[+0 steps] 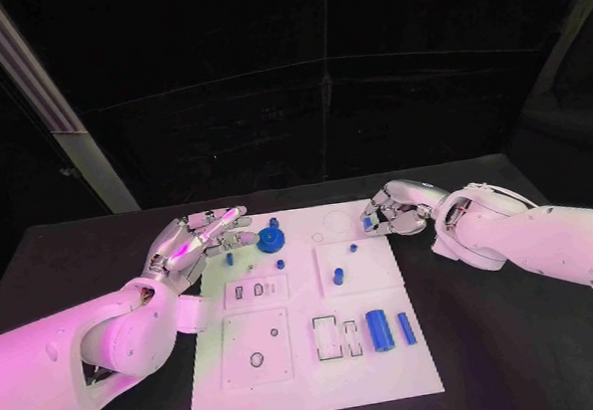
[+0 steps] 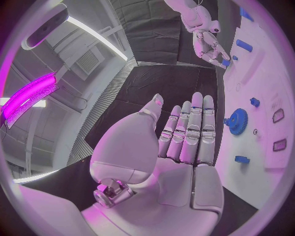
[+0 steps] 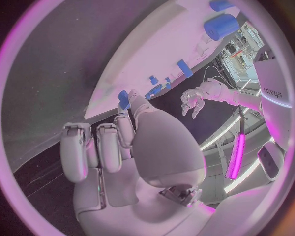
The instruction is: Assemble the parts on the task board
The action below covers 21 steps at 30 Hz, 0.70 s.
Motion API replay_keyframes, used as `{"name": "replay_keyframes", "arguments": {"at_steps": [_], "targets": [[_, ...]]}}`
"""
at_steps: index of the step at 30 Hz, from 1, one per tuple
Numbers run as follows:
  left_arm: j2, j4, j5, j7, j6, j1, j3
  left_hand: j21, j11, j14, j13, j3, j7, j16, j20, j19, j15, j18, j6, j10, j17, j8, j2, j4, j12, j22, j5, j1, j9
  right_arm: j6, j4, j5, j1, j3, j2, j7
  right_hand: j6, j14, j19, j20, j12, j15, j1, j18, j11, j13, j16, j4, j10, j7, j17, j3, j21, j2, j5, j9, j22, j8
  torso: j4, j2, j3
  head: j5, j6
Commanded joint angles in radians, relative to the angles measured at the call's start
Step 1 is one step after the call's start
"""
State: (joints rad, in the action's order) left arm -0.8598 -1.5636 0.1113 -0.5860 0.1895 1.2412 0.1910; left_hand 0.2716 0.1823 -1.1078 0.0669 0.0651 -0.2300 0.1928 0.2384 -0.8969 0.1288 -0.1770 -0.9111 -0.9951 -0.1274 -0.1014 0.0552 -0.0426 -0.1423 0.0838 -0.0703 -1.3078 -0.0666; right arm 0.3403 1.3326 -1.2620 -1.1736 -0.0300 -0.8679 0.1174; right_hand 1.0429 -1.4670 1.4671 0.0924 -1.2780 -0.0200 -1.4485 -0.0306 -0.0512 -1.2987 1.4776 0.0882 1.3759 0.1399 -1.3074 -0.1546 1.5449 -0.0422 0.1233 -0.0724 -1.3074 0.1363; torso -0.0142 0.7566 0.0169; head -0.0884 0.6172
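Here, left hand (image 1: 192, 241) fingers spread, empty; right hand (image 1: 392, 210) pinching blue part (image 1: 368, 224).

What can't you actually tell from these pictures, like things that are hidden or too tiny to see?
- The shapes of the small parts on the task board: too small in the head view.
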Motion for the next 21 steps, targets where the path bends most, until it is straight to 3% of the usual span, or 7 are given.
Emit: {"name": "replay_keyframes", "arguments": {"at_steps": [1, 10, 18, 21], "targets": [[-0.001, -0.003, -0.001, -0.003, -0.01, 0.001, -0.001, -0.007, 0.001, 0.002, -0.001, 0.001, -0.011, -0.005, 0.004, -0.002, 0.001, -0.007, 0.006, 0.008, -0.001, 0.005, 0.01, 0.006, 0.006, -0.002, -0.005, -0.001, 0.001, 0.081, 0.045, 0.007, -0.002, 0.001, -0.006, -0.021, 0.031, -0.065, 0.069, -0.007, 0.005, -0.01, 0.018, 0.019, 0.013, 0.003, 0.002, 0.002, 0.008, -0.019, -0.08, -0.008, 0.006, -0.005, -0.005, -0.004, -0.218, 0.005, -0.0002, -0.001, 0.0016, 0.001, -0.001], [-0.002, -0.005, -0.002, -0.003, -0.008, 0.002, -0.001, -0.007, 0.001, 0.002, -0.001, 0.001, -0.011, -0.005, 0.004, -0.002, 0.001, -0.007, 0.006, 0.008, -0.001, 0.005, 0.011, 0.006, 0.006, -0.002, -0.005, -0.002, 0.001, 0.122, 0.146, -0.014, -0.015, 0.002, 0.022, -0.135, 0.037, -0.065, 0.068, -0.009, 0.005, -0.012, 0.038, 0.019, 0.016, 0.003, 0.001, 0.012, 0.011, -0.022, -0.079, -0.013, 0.006, -0.003, -0.008, -0.004, -0.217, 0.006, -0.0044, -0.005, 0.004, 0.003, -0.003], [-0.003, -0.003, -0.003, -0.008, -0.008, 0.002, -0.001, -0.007, 0.001, 0.002, -0.001, 0.002, -0.011, -0.005, 0.004, -0.002, 0.001, -0.007, 0.006, 0.008, -0.001, 0.005, 0.011, 0.006, 0.006, -0.002, -0.005, -0.002, 0.001, 0.09, 0.165, -0.083, -0.02, 0.002, 0.128, -0.239, 0.046, -0.065, 0.067, -0.011, 0.006, -0.014, 0.044, 0.018, 0.019, 0.003, 0.0, 0.012, 0.011, -0.026, -0.077, -0.017, 0.005, 0.001, -0.01, -0.005, -0.216, 0.01, -0.0132, -0.006, 0.0082, 0.016, 0.005], [-0.003, 0.003, 0.001, -0.012, -0.007, 0.003, -0.001, -0.007, 0.001, 0.002, -0.001, 0.002, -0.011, -0.005, 0.004, -0.002, 0.001, -0.007, 0.006, 0.008, -0.001, 0.005, 0.011, 0.006, 0.006, -0.002, -0.005, -0.002, 0.001, 0.072, 0.161, -0.124, -0.021, 0.002, 0.169, -0.263, 0.049, -0.065, 0.067, -0.012, 0.007, -0.015, 0.044, 0.018, 0.02, 0.004, -0.001, 0.012, 0.011, -0.028, -0.076, -0.018, 0.005, 0.002, -0.011, -0.005, -0.215, 0.011, -0.0112, -0.006, 0.0075, 0.027, 0.009]]}}
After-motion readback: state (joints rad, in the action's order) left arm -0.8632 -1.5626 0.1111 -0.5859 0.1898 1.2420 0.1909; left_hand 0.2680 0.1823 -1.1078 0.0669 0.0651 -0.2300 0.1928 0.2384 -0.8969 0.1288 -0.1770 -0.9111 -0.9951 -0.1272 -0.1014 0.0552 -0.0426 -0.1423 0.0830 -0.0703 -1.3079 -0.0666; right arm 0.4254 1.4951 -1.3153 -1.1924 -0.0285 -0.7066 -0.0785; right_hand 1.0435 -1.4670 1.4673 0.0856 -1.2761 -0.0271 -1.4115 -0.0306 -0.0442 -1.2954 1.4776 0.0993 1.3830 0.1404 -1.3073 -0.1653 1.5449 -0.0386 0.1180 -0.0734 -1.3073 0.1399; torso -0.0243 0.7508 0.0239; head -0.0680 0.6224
